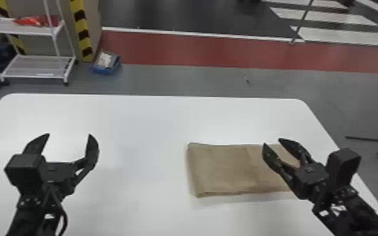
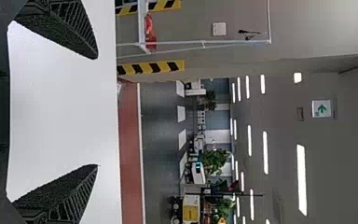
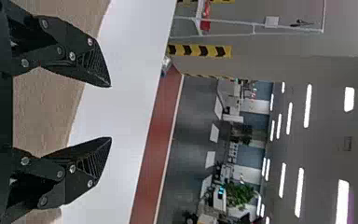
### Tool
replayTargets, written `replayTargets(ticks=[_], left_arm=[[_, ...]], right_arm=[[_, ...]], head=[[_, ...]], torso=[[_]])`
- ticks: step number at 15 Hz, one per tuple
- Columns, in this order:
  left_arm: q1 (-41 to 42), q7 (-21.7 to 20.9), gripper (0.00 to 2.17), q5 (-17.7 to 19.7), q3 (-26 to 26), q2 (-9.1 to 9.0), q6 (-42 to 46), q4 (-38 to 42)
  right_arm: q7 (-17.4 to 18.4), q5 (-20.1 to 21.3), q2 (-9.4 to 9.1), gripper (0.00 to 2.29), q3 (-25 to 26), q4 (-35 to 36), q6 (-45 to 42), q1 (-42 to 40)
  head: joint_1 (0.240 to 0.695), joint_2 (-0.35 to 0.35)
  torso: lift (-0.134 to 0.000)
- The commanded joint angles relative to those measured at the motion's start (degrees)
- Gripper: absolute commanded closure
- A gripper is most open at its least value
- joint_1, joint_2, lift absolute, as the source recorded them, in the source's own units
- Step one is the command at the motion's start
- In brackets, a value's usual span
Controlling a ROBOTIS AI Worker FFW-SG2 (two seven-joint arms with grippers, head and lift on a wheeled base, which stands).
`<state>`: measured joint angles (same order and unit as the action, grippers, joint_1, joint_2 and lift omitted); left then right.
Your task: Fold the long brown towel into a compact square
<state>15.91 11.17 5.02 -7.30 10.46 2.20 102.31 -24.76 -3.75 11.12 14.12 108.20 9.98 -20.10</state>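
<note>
- Nearest me, my left gripper hangs above the white table, its fingers spread wide.
- Right of it, my right gripper hovers over the brown towel, fingers parted too.
- That towel lies as a flat rectangle on the table's right side.
</note>
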Motion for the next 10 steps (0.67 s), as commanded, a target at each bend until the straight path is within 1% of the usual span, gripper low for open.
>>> replayTargets(ticks=[1,2,3,5,6,7,8,10], left_arm=[[0.0,0.2,0.04,0.3,0.4,0.00,0.6,0.1],[0.0,0.2,0.04,0.3,0.5,0.00,0.6,0.1],[0.0,0.2,0.04,0.3,0.5,0.00,0.6,0.1],[0.1,0.3,0.04,0.3,0.4,0.00,0.6,0.1],[0.1,0.3,0.04,0.3,0.5,0.00,0.6,0.3],[0.2,0.4,0.04,0.3,0.5,0.00,0.6,0.3],[0.2,0.4,0.04,0.3,0.5,0.00,0.6,0.3],[0.2,0.4,0.04,0.3,0.4,0.00,0.6,0.6]], right_arm=[[-1.7,0.6,0.04,1.80,-3.8,0.0,3.5,0.5],[-1.7,0.9,-0.04,1.84,-6.1,0.0,5.1,0.8],[-1.7,1.0,-0.04,1.84,-7.9,0.0,6.3,0.9],[-1.4,2.9,-0.22,1.83,-12.2,-0.3,8.8,1.6],[-1.3,3.0,-0.31,1.83,-13.9,-0.3,9.8,1.8],[-0.7,3.5,-0.40,1.83,-15.4,-0.3,10.6,2.0],[-0.3,4.4,-0.92,1.83,-16.8,-0.5,12.0,2.5],[-0.1,5.2,-1.71,1.83,-19.1,-1.2,14.6,3.7]], head=[[0.695,-0.114],[0.695,-0.077],[0.695,-0.057],[0.695,-0.023],[0.695,-0.003],[0.695,0.015],[0.695,0.051],[0.695,0.076]], torso=[[-0.115],[-0.115],[-0.115],[-0.115],[-0.115],[-0.115],[-0.115],[-0.115]])
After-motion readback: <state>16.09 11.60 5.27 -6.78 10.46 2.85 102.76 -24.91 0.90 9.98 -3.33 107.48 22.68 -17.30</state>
